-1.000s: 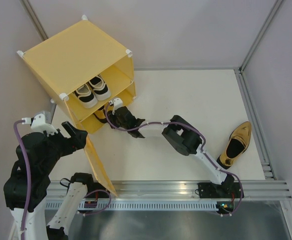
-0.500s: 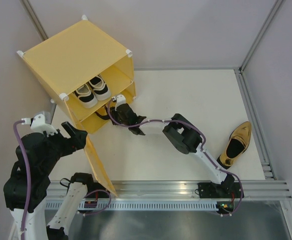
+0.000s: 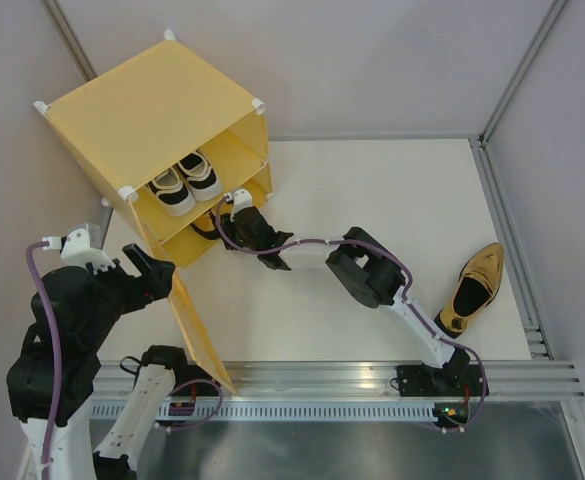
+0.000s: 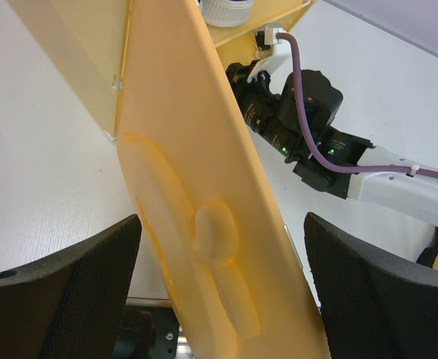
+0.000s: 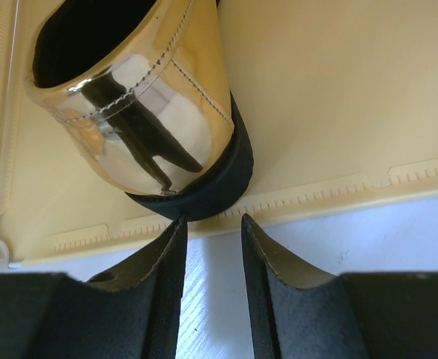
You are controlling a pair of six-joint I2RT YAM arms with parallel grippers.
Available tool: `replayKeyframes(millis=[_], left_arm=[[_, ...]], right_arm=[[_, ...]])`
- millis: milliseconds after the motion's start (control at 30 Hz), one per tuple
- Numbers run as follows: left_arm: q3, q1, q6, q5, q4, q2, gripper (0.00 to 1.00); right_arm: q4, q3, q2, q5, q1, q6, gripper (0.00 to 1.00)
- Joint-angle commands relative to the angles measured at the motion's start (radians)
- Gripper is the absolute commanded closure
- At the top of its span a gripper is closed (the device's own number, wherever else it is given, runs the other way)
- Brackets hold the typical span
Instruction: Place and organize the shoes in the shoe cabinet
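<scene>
Top external view: the bench point(image 3: 372, 180) carries the shoe cabinet point(image 3: 142, 110) at its far left corner, a yellow cube with its mouth turned toward the arms. Its door point(image 3: 197, 335) is swung out toward the near edge. In the left wrist view the door stands edge-on between the fingers of the left hand point(image 4: 219, 299), which are spread wide to either side of it. Whether either finger touches the panel I cannot tell.

The right hand point(image 3: 234, 215) sits at the mouth of the lower compartment. In the right wrist view its fingers are a little apart and pinch nothing.

The white-and-black sneakers point(image 3: 184, 180) stand side by side on the upper shelf. The stowed gold slip-on point(image 5: 136, 97) rests on the lower floor, with its black heel at the front lip just beyond the right hand's tips.

The loose gold slip-on point(image 3: 472, 288) lies on the bench at the far right, well apart from both hands and close to the right arm's base. Its long axis runs from the heel on the near side to the pointed toe, which is farther away and slightly to the right. It is shiny gold with a black inside.

The right arm is plainly the nearer one. I judge the next reach must swing right and back toward the robot, with the hand closing across the shoe's narrow width.
</scene>
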Motion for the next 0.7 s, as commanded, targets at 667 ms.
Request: replayKeyframes(millis=[667], left_arm=[[0.013,0.000,0.027,-0.016,-0.020,-0.009,0.08]], right_arm=[[0.035,0.053,-0.003,-0.023,0.027,-0.001,0.59]])
